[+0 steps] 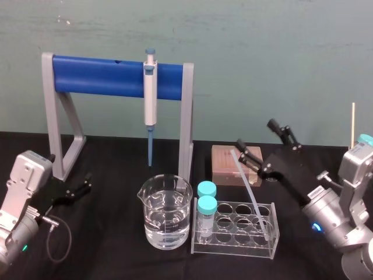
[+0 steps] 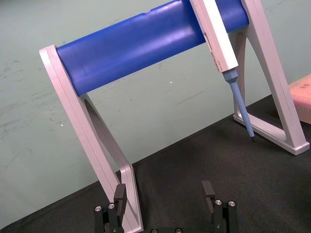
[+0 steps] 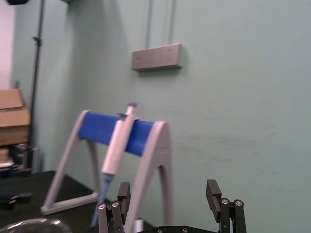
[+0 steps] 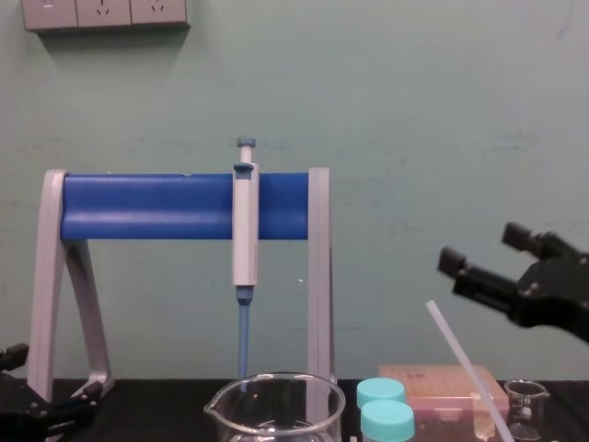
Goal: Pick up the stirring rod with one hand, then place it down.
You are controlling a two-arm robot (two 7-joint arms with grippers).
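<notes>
My left fingers (image 2: 120, 194) sit low at the left end of the black counter (image 1: 116, 170). They are spread apart and empty, close to the left leg of the stand (image 1: 99, 74). I judge this arm parked there to leave the middle free.

The stand's blue bar carries the pipette (image 1: 150, 96), which hangs tip down so the tip touches nothing. In front of it is the large beaker (image 1: 165, 217), holding clear liquid. Just beside the beaker is the clear rack (image 1: 233, 248), which keeps the capped vials (image 1: 206, 204) upright at its left end.

The stirring rod (image 1: 247, 184) leans with its foot down at the rack's right end, apparently in a well, though I cannot be sure. Its top tilts away toward the box (image 1: 224, 164) behind it. That slant leaves the upper length free to take.

My right fingers (image 1: 252, 156) hang in the air near the rod's top. They are wide apart and hold nothing, and they are not touching the rod. I judge the pick not yet made.

The small beaker (image 4: 526, 403) stands at the right, near the rod's lower part.

The count is:
- one rod
- one pipette
- one stand
- one large beaker
- one small beaker
- one rack
- one box
- two vials
</notes>
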